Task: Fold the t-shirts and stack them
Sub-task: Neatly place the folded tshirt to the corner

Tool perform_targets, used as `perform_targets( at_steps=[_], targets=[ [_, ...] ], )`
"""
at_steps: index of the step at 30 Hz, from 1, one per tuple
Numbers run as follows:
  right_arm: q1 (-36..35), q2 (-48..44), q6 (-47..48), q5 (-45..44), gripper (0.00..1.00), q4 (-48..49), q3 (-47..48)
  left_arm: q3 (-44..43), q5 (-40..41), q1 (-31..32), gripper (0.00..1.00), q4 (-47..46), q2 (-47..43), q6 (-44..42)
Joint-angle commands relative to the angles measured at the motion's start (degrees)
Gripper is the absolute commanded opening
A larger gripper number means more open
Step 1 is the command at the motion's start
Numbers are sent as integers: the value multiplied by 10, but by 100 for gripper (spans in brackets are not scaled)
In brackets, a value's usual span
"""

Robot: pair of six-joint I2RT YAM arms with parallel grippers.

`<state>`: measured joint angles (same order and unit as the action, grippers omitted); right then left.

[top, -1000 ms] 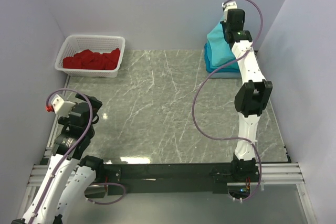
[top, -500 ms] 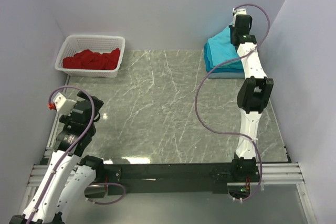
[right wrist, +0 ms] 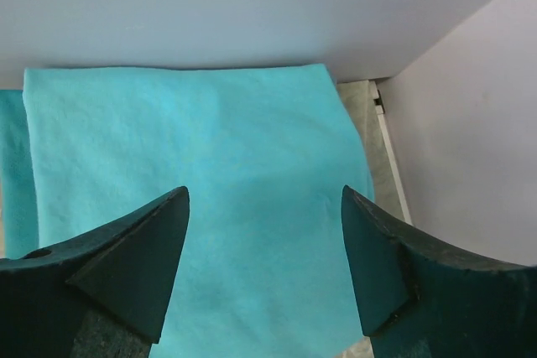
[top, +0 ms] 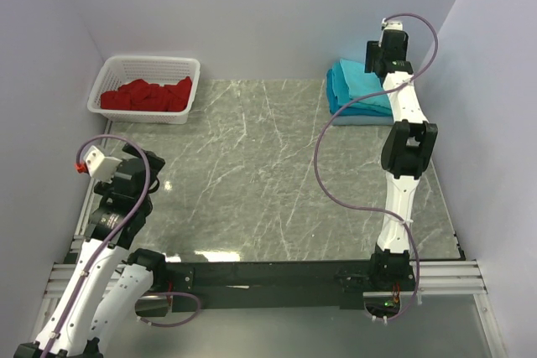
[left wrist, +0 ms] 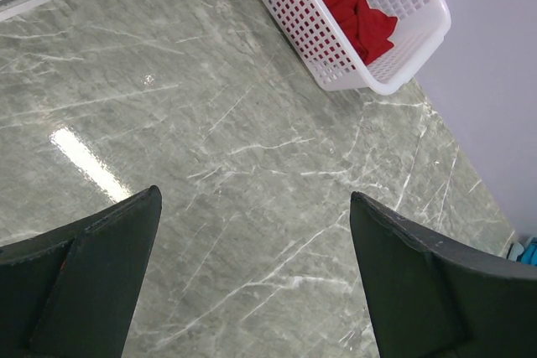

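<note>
Where the right tool (right wrist: 264, 194) hangs open, t-shirts (top: 354, 90) stacked against corner walls (top: 277, 6)

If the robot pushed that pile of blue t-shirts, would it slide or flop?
Probably floppy: the folded turquoise t-shirts look like soft cloth, so a lifted one would likely droop. Pushed, the pile might bunch or shear, not roll: its layers lie flat.

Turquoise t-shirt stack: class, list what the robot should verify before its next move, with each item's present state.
1. Right end effector open, gripping nothing: ok.
2. Top t-shirt lies flat on the stack: ok.
3. Stack layers squared up: cannot tell.
4. Left end effector open, empty, over the table: ok.
5. White basket of red cloths stands apart from the stack: ok.
</note>
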<state>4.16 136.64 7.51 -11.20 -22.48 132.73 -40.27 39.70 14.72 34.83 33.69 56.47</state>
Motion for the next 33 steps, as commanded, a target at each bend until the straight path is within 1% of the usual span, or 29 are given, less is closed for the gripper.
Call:
perform_targets(
  at_steps=[1,5,11,13,14,16,17,18,19,23,27,31,33],
  targets=[
    [-2,-10,-8,9,79,26,3,-22,-6,1,99,-15,6,-6],
    [-2,-30,-15,14,80,28,-21,-25,-8,1,99,-13,10,-5],
    [-6,-69,-35,6,80,19,-87,-24,-11,1,99,-16,9,0],
    [-10,-96,-38,-9,81,29,-142,-20,-11,1,99,-19,8,5],
    [-19,-106,-37,-15,82,50,-195,-16,-13,1,99,-24,8,8],
    [-35,-132,-19,-41,84,78,-248,-11,-19,1,100,-32,7,5],
    [-39,-139,3,-59,84,111,-291,-9,-20,1,100,-34,7,0],
    [-64,-143,12,-76,85,122,-304,-9,-22,1,99,-33,8,-2],
    [-71,-141,21,-105,85,125,-310,-9,-23,1,99,-31,8,-4],
    [-95,-127,30,-165,86,125,-303,-7,-25,1,100,-24,3,0],
    [-102,-132,18,-185,86,121,-277,4,-36,1,99,-36,-4,-1],
    [-109,-181,12,-187,86,125,-275,2,-31,1,99,-32,-4,0],
    [-116,-208,4,-185,86,129,-292,-2,-27,1,99,-30,-4,3]
  ],
)
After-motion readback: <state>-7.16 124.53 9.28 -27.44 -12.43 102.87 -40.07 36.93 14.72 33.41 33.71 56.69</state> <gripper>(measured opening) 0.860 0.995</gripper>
